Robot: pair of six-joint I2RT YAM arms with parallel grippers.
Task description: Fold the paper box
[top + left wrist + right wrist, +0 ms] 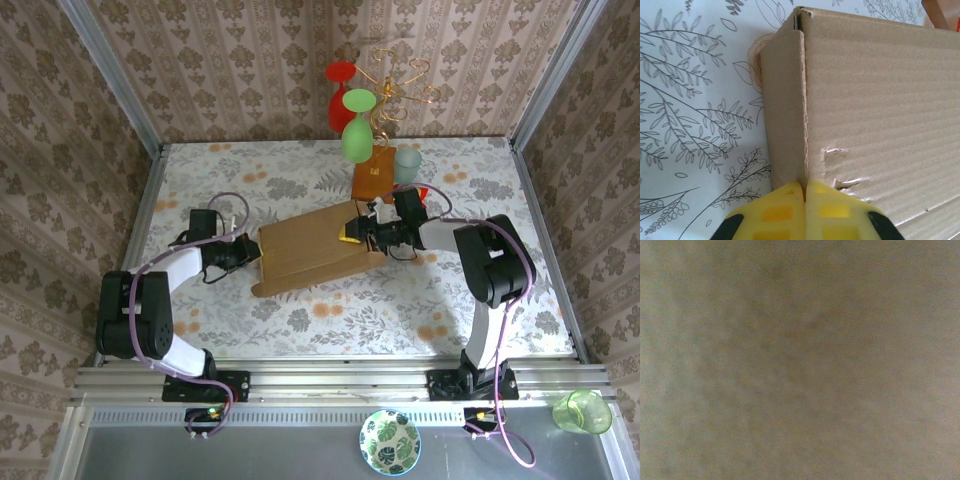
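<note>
The left fingers (775, 212) stand pressed together at the left end of the paper box (310, 250), with the raw corrugated edge of an end panel running straight down into the seam between them; whether a layer is nipped there I cannot tell. The right fingers (350, 235) reach over the opposite end, and the right wrist view is a blur of brown board, so their state cannot be told. The box lies on the flowered worktop (300, 320) between the 2 sets of fingers, partly raised, long side toward the arms. It looks light and fairly stiff, likely to bend cleanly only along its creases; the board just beyond the left fingers already shows small tears, so hard pinching could rip it. Being light, it would probably slide unless 1 end is pinned. Panel edges and flap tips seem the best holds. Just beyond the right fingers stands a gold wire rack on a wooden base (372, 178) carrying a green glass (356, 135) and a red glass (340, 90), with a pale cup (407, 163) beside it; a swinging flap could knock them.
</note>
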